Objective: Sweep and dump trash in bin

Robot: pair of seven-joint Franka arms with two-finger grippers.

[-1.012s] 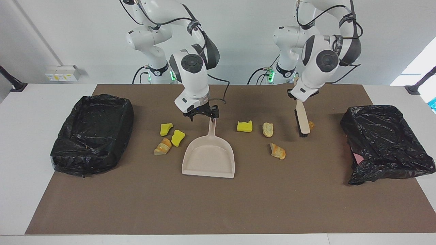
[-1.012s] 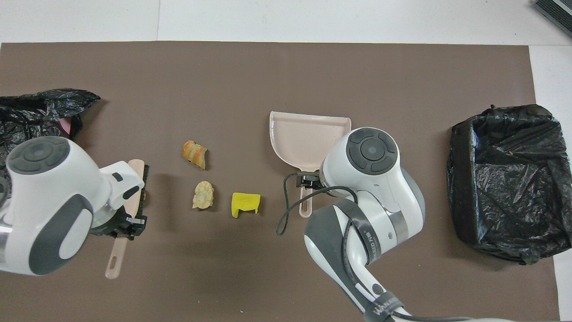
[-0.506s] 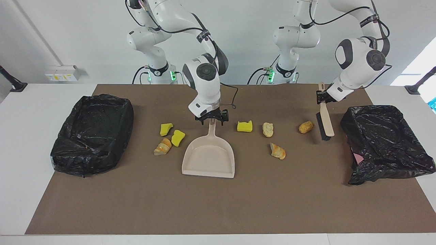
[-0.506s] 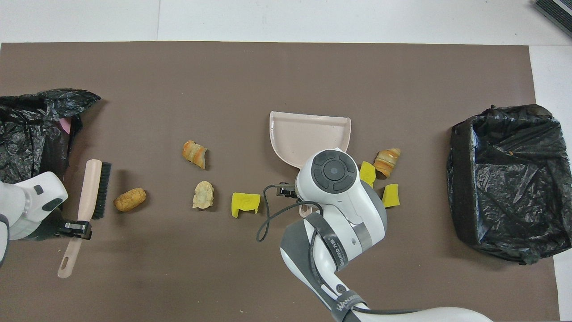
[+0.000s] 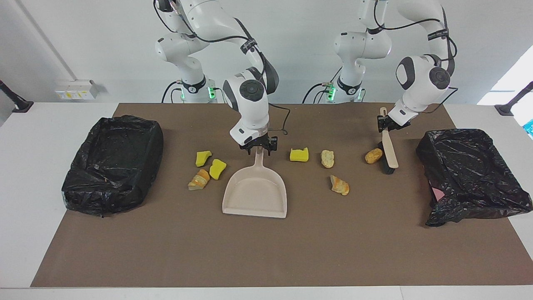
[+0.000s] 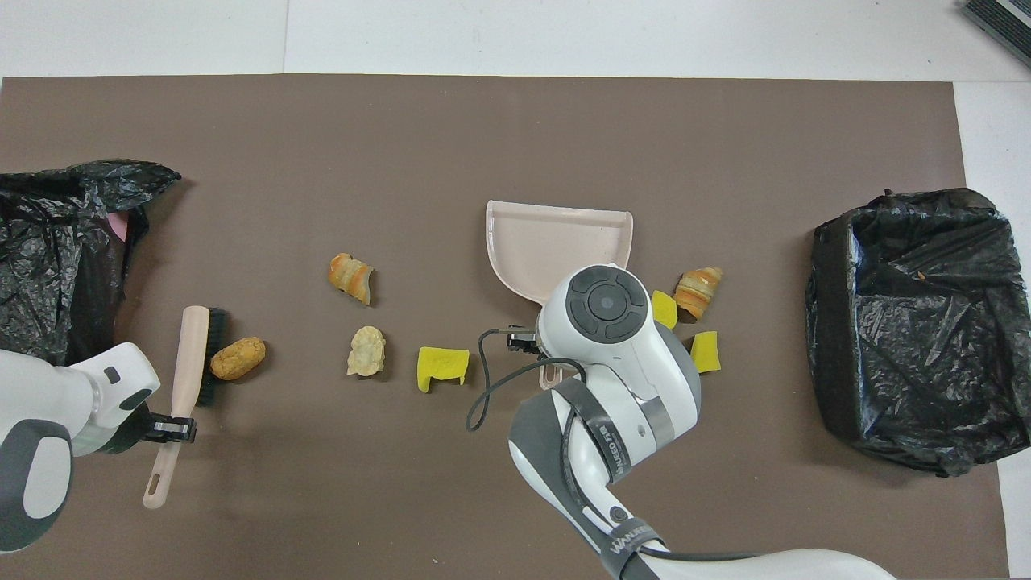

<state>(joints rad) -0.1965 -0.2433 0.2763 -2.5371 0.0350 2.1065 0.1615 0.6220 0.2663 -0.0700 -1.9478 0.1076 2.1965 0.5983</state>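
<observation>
Left gripper point(image 5: 384, 124): pressed tight around the handle of a beige hand brush point(image 5: 389, 146), near the handle's upper end.
Brush position: tilted, with its dark bristle head down on the brown mat point(image 5: 266, 250), right beside a tan-orange lump point(image 5: 373, 156); whether the bristles touch the lump cannot be told.
Left arm pose: comes in from its base and bends down, wrist angled toward the middle of the table, close to the black-bagged bin point(image 5: 470, 175) at its own end.
Right gripper point(image 5: 258, 146): set at the handle of the beige dustpan point(image 5: 255, 192), fingers on either side of it; whether they already pinch it cannot be told.
Right arm pose: reaches forward from its base and drops steeply, wrist pointing nearly straight down over the handle.
Dustpan: lies flat on the mat in the middle, open mouth facing away from the robots.
Trash toward the left arm's end: a yellow sponge chunk point(image 5: 299, 154), a pale bread-like piece point(image 5: 327, 158) and, farther from the robots, an orange bread-like piece point(image 5: 339, 185), all loose on the mat.
Trash toward the right arm's end: two yellow chunks point(image 5: 203, 158) point(image 5: 217, 168) and a tan piece point(image 5: 199, 179), clustered beside the dustpan.
Second bin point(image 5: 113, 162): black-bagged, at the right arm's end of the table.
</observation>
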